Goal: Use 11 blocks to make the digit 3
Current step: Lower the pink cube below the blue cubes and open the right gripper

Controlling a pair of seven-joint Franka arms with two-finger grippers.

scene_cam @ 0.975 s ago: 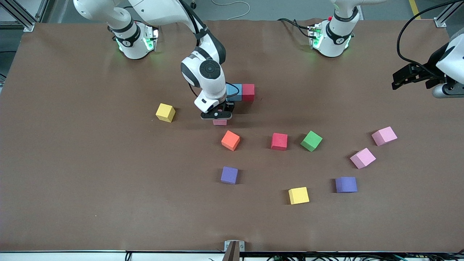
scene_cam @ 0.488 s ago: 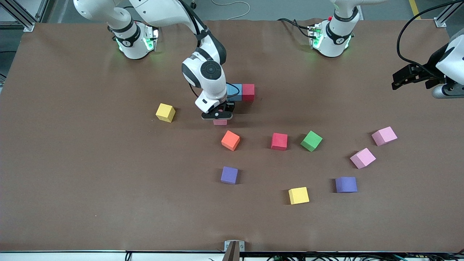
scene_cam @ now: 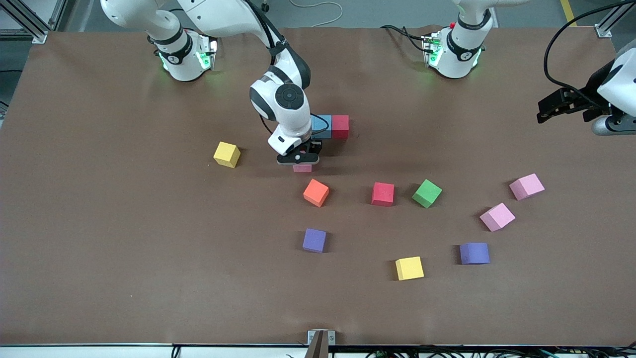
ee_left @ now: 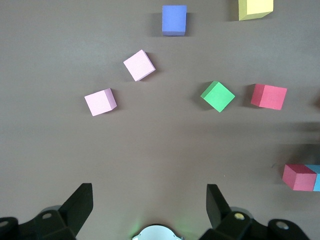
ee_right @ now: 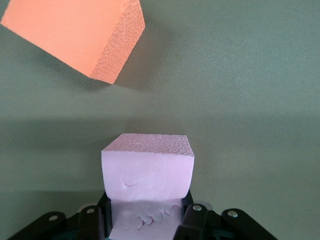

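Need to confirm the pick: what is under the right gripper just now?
A pink block sits between the right gripper's part-open fingers, beside the orange block. The fingers cover the block's sides, and its underside is hidden, so contact with the table cannot be told.

You've got a touching pair (scene_cam: 329, 127) of blocks mid-table, closest to the bases. The right gripper (scene_cam: 297, 160) is down on a single block (scene_cam: 301, 168) just beside that pair. A row of three (scene_cam: 382, 194) lies nearer the cam, each apart from the next. One outlier block (scene_cam: 227, 154) sits twd the right arm's end. Two more (scene_cam: 497, 217) sit twd the left arm's end, where the left gripper (scene_cam: 544, 110) hangs idle over the table. The last three (scene_cam: 409, 268) lie nearest the cam.
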